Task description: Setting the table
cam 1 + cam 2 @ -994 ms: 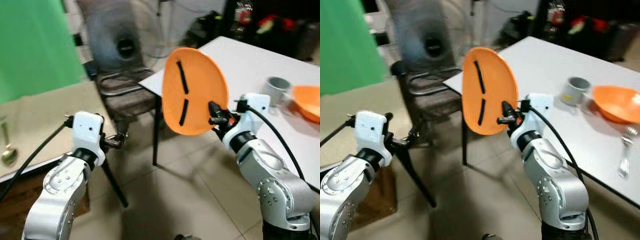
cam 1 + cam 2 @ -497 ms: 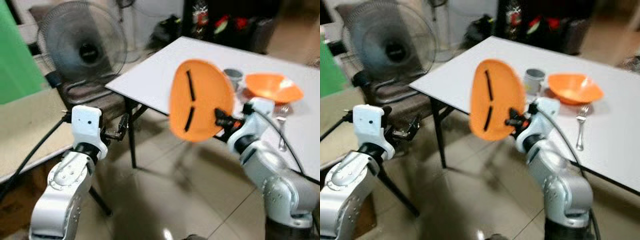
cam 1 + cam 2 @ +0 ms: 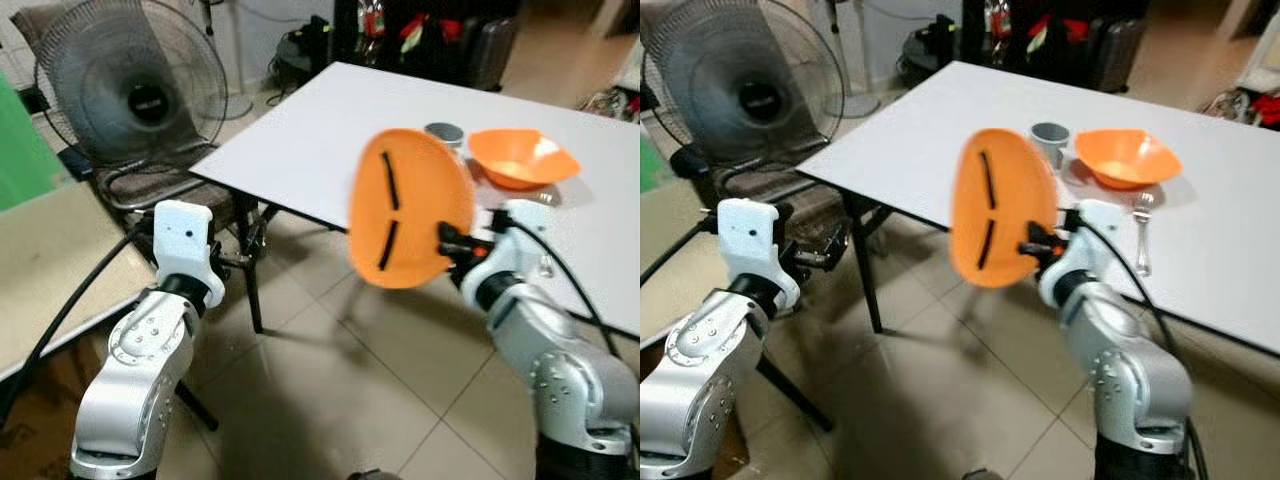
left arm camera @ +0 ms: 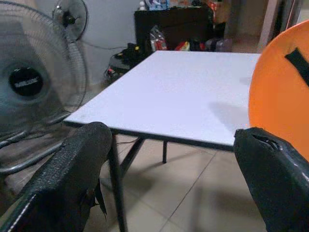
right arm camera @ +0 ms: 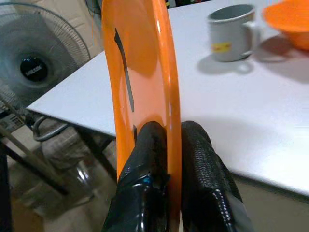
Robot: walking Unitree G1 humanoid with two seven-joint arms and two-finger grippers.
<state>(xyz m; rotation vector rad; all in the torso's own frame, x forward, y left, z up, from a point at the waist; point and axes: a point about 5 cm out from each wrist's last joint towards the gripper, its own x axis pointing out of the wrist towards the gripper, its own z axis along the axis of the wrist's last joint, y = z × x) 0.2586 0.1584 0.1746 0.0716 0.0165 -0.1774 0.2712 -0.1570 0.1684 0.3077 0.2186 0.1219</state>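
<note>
My right gripper point(image 3: 443, 238) is shut on the rim of an orange plate point(image 3: 408, 220), held upright on edge in front of the white table point(image 3: 330, 140); the black fingers point(image 5: 198, 159) pinch its edge. On the table stand a grey mug point(image 3: 1049, 143), an orange bowl point(image 3: 1126, 157) and a fork point(image 3: 1139, 233) beside the bowl. My left gripper point(image 4: 164, 188) is open, held above table height over the floor to the left of the table, with nothing between its fingers.
A standing fan point(image 3: 130, 85) and a dark chair point(image 3: 175, 190) are at the left, close to the table's corner. A beige counter edge point(image 3: 50, 250) lies at far left. Dark bags and clutter point(image 3: 400, 30) sit behind the table. Tiled floor point(image 3: 330, 380) lies below.
The view has swung toward the table, which now sits closer and more central. The right gripper still holds the plate upright; the left arm keeps its pose.
</note>
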